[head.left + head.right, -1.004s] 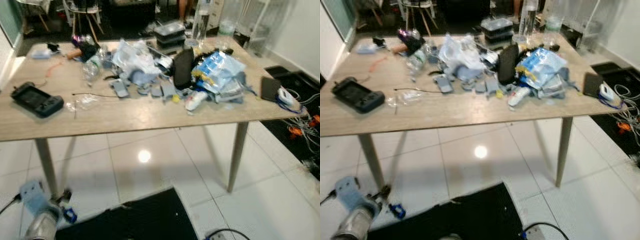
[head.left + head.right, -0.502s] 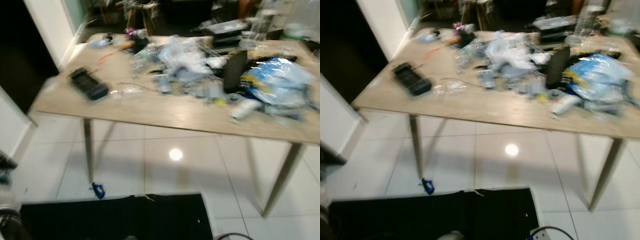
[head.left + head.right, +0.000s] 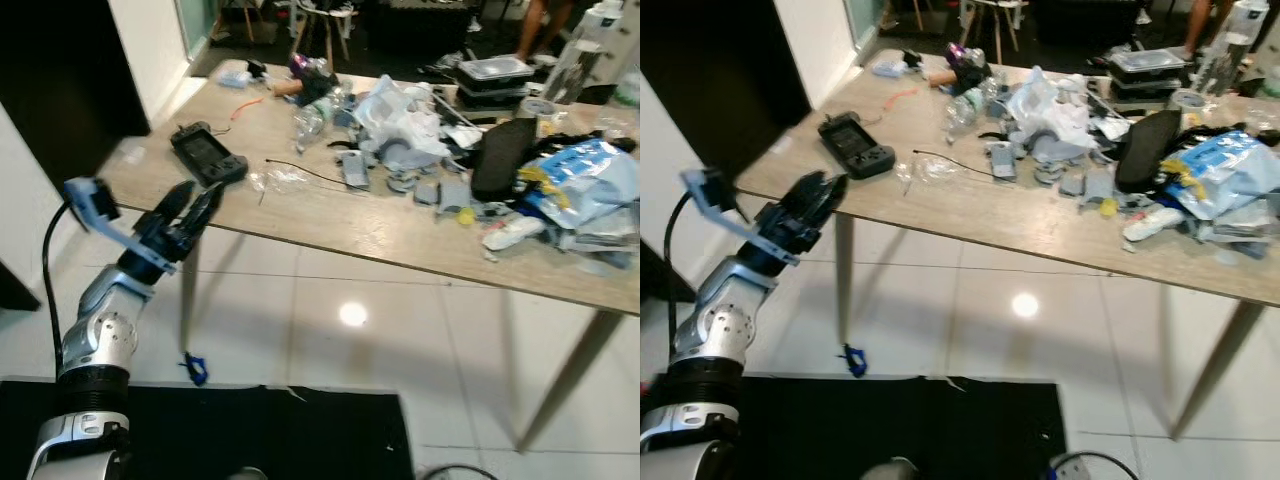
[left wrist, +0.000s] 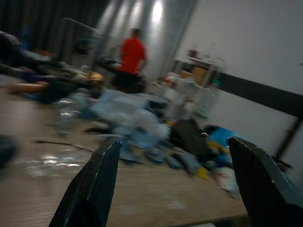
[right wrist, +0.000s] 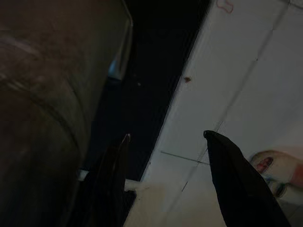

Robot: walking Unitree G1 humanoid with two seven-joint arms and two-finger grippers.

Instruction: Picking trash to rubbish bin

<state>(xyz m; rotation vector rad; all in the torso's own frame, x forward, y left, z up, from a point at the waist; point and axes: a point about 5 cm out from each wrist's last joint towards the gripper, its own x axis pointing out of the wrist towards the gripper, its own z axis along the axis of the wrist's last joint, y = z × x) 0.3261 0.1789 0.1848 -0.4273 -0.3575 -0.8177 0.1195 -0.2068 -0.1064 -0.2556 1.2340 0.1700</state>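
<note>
Here the left pincer (image 3: 190, 208) hangs raised with its fingers spread and nothing between them, just short of the near corner of the surface (image 3: 330, 225). Closest beyond it lies a black handheld console (image 3: 208, 155); a little farther sits a crumpled clear plastic wrapper (image 3: 280, 179), likely the nearest trash, with a thin black cable (image 3: 320, 176) beside it. It is too crumpled to judge an axis or heading. Farther off sprawls a heap of wrappers and bags (image 3: 420, 130). I judge a careless reach could catch the console or snag the cable. The right pincer (image 5: 165, 156) hangs idle, open, over the floor.
</note>
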